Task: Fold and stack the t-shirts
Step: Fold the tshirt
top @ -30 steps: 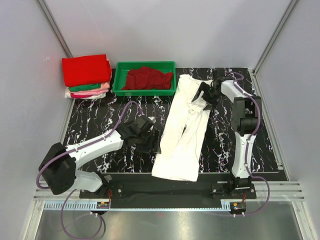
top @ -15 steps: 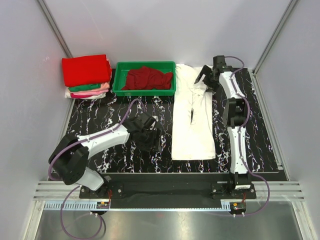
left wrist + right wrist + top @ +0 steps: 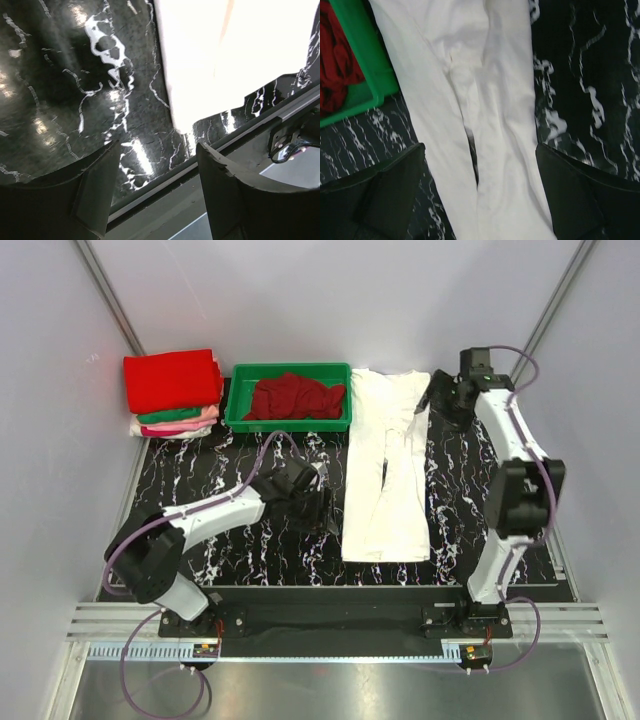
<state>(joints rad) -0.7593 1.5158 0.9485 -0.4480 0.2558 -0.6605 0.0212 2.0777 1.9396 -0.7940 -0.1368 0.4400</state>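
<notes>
The white t-shirt (image 3: 400,500) lies flat on the black marbled tabletop (image 3: 220,465), folded lengthwise into a long strip running from the back edge toward the near edge. A dark sliver of print shows in the central fold (image 3: 472,145), with too little exposed to read. The left pincer (image 3: 322,508) sits low just beside the strip's near left side, its jaws apart with nothing between them (image 3: 157,150). The right pincer (image 3: 440,400) hovers at the shirt's far right corner, likewise spread wide and empty (image 3: 480,150). At the back left stands a stack of folded t-shirts (image 3: 172,380) — red on top, then green, pink and white. Beside it, a green tray (image 3: 290,426) holds crumpled dark red garments (image 3: 295,397).
</notes>
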